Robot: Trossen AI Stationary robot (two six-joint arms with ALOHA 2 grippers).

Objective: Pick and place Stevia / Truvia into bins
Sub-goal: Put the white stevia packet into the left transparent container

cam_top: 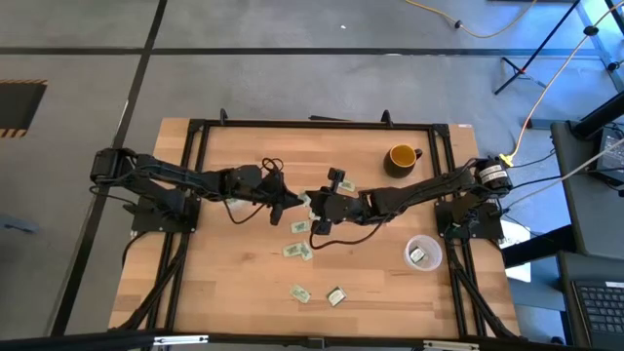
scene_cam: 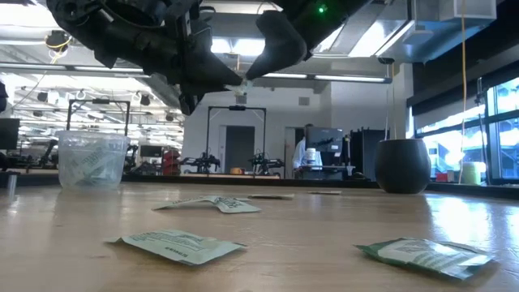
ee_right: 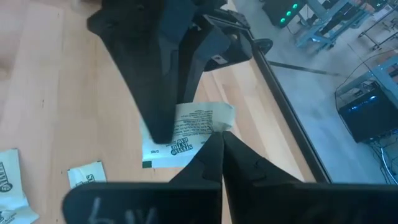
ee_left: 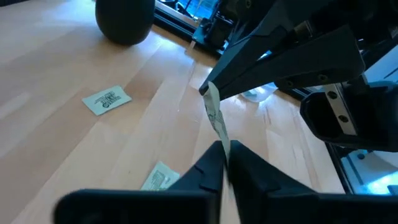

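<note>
One pale green and white Stevia packet hangs in the air over the table's middle, held between my two grippers. My left gripper comes from the table's left and is shut on one end. My right gripper comes from the right and is shut on the other end. In the low view the packet shows as a small pale tab between the dark fingertips. Several more packets lie flat on the wood. A clear cup stands at the near right with a packet inside. My left gripper pinches the packet's end between its two fingers, coming from the table's left and slanting slightly down. The packet is lifted clear of the table and runs on to the other gripper's fingertips. My right gripper pinches the opposite end between its two fingers, reaching in from the table's right, slanting down. That end curls a little at the fingertips. The packet spans the short gap to the other gripper's fingers, well above the table.
A black mug with a yellow-orange inside stands at the far right. A black frame borders the tabletop. Loose packets also lie near the front edge and close to the low camera. A dark cable loops under my right gripper.
</note>
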